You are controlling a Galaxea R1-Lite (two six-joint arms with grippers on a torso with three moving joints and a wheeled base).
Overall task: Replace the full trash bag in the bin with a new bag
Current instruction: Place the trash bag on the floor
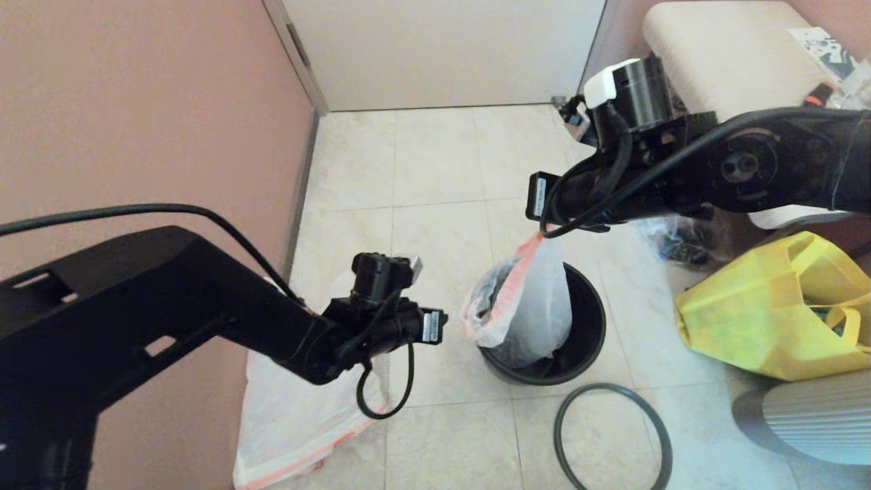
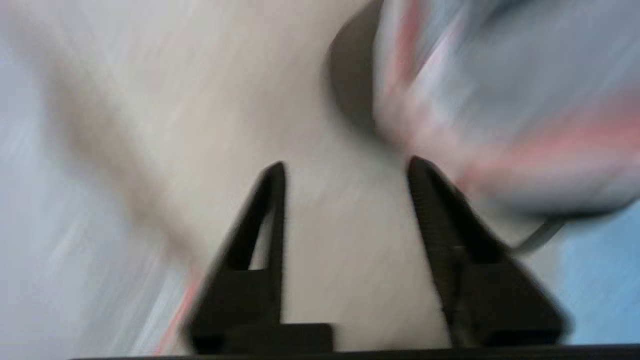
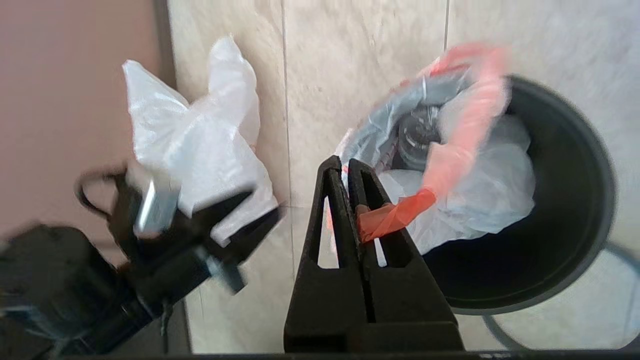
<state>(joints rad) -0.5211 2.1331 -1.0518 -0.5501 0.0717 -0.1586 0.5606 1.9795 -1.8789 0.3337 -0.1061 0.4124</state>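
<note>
Bulging translucent white plastic, the full trash bag (image 1: 534,306) sits partly inside the bin (image 1: 585,340), its upper part lifted above the rim. An orange-pink drawstring band (image 3: 465,125) runs around its open mouth, and a clear bottle (image 3: 420,135) shows through the plastic in the right wrist view. The bag leans toward the bin's left side, its mouth gaping.

The right gripper (image 3: 350,167) hangs above the bin with its fingers pressed together, clamped on a strip of the drawstring band so the plastic is pulled up to a point. The bin is a small round black bucket standing on pale floor tiles. Its thin dark-grey hoop (image 1: 612,435) lies flat on the floor just in front of it, apart from the rim.

The left gripper (image 2: 345,167) hovers beside the bag's left side with its fingers apart, holding nothing. Behind that arm, the new bag (image 1: 299,415) lies crumpled on the floor against the pink wall (image 1: 136,102). A yellow tote bag (image 1: 776,313) and a grey ribbed cylinder (image 1: 816,415) sit on the bin's right.
</note>
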